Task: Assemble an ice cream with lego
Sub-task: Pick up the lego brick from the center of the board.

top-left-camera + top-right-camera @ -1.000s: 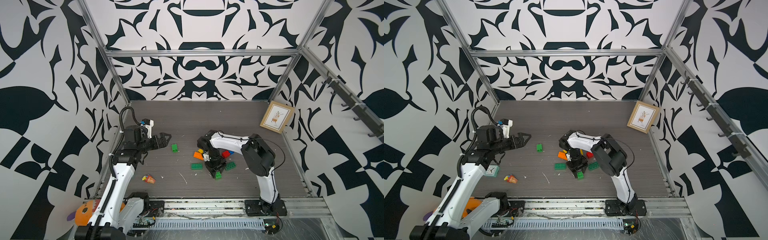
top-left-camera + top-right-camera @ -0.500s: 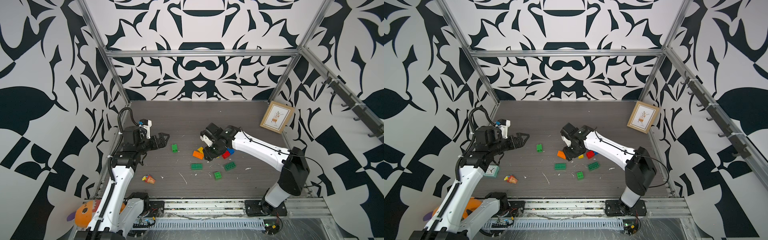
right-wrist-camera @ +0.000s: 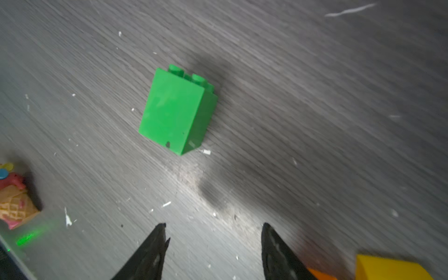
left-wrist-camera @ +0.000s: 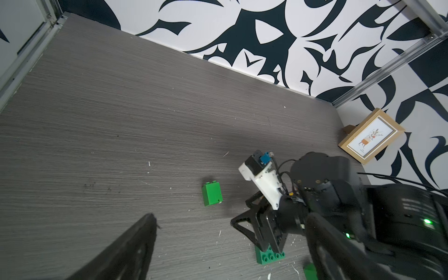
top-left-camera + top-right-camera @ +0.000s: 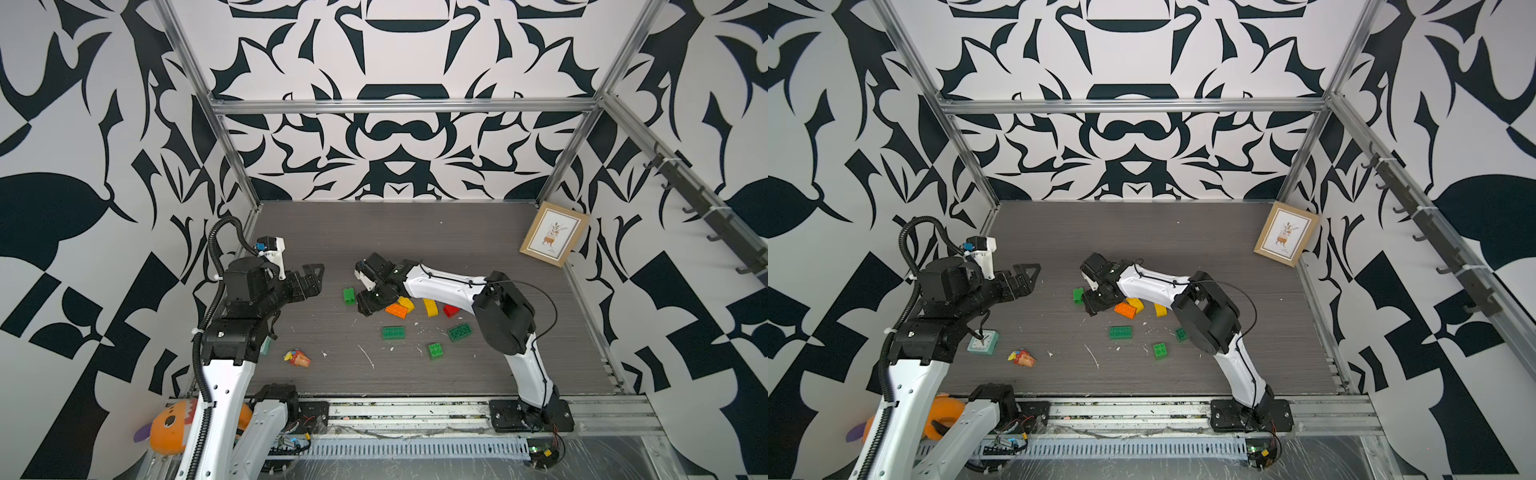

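Note:
The lego lies loose on the grey table. A tall green brick point(image 5: 349, 296) point(image 3: 177, 111) lies on its side, left of the others. My right gripper point(image 5: 366, 305) point(image 3: 214, 225) hovers low just right of it, open and empty, its tips short of the brick. By that gripper's right side lie an orange brick point(image 5: 395, 310), two yellow bricks point(image 5: 431, 307) and a red brick point(image 5: 450, 310). Nearer the front are a flat green brick point(image 5: 394, 333), a darker green one point(image 5: 459, 332) and a small green one point(image 5: 435, 350). My left gripper point(image 5: 318, 279) point(image 4: 230, 218) hangs wide open and empty, raised left of the tall green brick.
A small ice-cream cone toy point(image 5: 297, 358) lies at the front left, with a mint clock point(image 5: 982, 341) beside the left arm. A framed picture point(image 5: 554, 232) leans in the back right corner. An orange plush toy point(image 5: 174, 428) sits off the table's front left. White scraps dot the table.
My right gripper left the small green brick at the front, swung back and left to the tall green brick, and opened wider. The left arm has moved a little up and to the left.

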You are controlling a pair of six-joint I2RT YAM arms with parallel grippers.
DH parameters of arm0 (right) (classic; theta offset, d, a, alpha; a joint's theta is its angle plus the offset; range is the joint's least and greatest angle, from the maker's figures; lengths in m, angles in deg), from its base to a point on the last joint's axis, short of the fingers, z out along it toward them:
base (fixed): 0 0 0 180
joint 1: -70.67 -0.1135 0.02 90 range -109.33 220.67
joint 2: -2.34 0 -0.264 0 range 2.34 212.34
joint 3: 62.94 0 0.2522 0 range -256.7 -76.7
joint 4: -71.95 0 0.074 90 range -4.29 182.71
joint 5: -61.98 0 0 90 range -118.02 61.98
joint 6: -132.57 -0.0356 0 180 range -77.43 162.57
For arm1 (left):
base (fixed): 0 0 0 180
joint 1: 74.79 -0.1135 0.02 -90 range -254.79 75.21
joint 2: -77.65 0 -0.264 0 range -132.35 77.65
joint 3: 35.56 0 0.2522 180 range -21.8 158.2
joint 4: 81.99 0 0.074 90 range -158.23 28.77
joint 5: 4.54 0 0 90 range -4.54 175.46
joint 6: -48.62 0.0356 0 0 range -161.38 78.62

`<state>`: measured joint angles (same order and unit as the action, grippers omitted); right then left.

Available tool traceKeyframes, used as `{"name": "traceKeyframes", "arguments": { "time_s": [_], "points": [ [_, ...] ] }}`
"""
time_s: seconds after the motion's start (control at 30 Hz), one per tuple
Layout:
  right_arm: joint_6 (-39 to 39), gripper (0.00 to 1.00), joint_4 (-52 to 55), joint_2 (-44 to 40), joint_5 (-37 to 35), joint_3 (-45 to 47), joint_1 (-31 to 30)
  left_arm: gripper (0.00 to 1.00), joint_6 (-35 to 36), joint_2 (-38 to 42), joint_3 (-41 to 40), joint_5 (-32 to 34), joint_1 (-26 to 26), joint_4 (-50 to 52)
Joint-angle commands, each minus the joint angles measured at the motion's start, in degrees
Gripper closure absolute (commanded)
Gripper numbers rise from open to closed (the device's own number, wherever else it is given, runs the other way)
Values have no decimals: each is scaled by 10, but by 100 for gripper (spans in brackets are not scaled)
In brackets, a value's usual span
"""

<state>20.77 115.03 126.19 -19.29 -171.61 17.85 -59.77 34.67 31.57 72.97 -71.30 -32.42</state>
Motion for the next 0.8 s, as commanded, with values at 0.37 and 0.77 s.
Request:
{"name": "traceKeyframes", "arguments": {
  "time_s": [0.37, 0.77],
  "points": [
    [-7, 33, -27, 86, 16, -152, -12, 1, 19, -3, 4, -19, -2, 40],
    [42, 43, 116, 160, -98, -302, -36, 1, 26, 9, -2, -11, -2, 49]
  ]
}}
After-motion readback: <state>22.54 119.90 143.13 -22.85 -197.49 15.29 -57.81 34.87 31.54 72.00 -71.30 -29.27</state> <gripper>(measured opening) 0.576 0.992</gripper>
